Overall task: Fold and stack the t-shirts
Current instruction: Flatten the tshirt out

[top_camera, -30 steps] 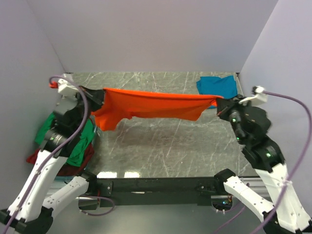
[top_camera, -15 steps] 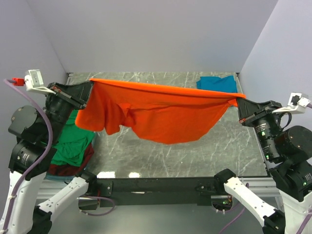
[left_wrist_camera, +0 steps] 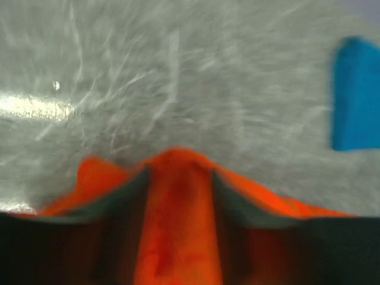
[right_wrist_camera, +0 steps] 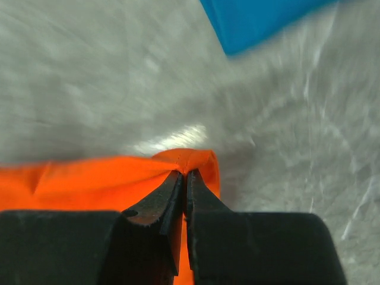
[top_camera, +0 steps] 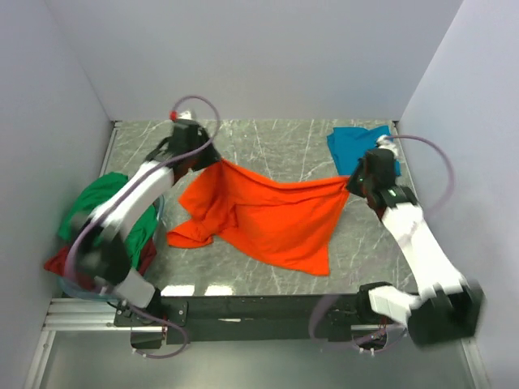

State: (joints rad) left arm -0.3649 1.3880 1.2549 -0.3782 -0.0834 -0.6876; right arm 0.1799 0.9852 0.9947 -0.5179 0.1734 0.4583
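Observation:
The bright orange t-shirt (top_camera: 268, 219) lies spread and wrinkled across the middle of the marble table (top_camera: 268, 139). Its two far corners are drawn toward the grippers. My left gripper (top_camera: 203, 158) is at the far-left corner. In the left wrist view its jaws (left_wrist_camera: 178, 172) stand apart, open, with orange cloth (left_wrist_camera: 178, 231) lying between them. My right gripper (top_camera: 353, 185) is shut on the shirt's right corner (right_wrist_camera: 190, 157), its fingers pressed together (right_wrist_camera: 185, 173). A teal blue t-shirt (top_camera: 361, 146) lies at the far right. The green t-shirt (top_camera: 101, 207) and the dark red one (top_camera: 58, 263) are heaped at the left edge.
Grey walls close in the table on the left, back and right. The black rail with the arm bases (top_camera: 259, 308) runs along the near edge. The teal shirt (right_wrist_camera: 261, 18) lies just beyond the right gripper.
Both arms swung down and toward the far side, and the orange shirt went from hanging stretched in the air to lying on the table. The left jaws have parted.

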